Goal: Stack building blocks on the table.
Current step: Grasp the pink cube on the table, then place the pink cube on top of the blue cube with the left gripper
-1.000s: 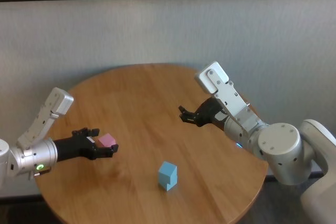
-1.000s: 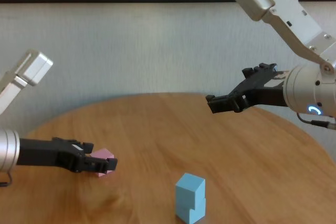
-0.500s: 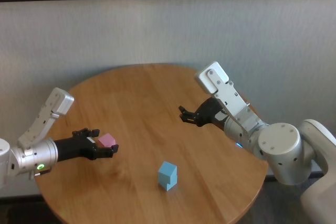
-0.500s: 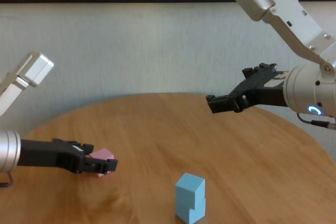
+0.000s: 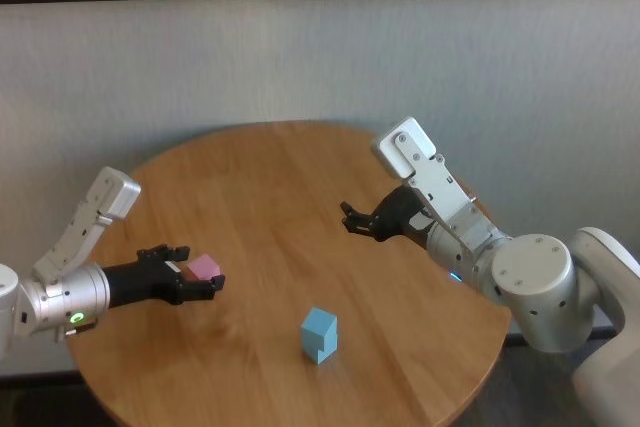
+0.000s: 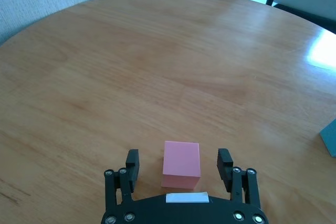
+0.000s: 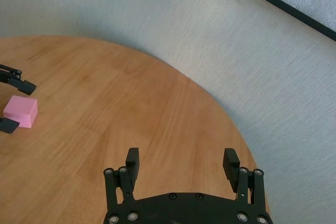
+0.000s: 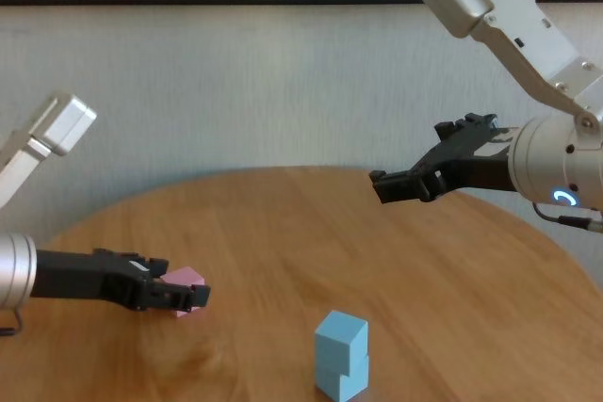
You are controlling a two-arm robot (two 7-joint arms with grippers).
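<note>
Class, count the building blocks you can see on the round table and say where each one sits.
3. The pink block rests on the table between the left gripper's open fingers. Two light blue blocks form a stack near the front edge: upper blue block on lower blue block.

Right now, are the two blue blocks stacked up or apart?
Stacked: one small matte light blue cube sits on the other light blue cube, slightly offset.
</note>
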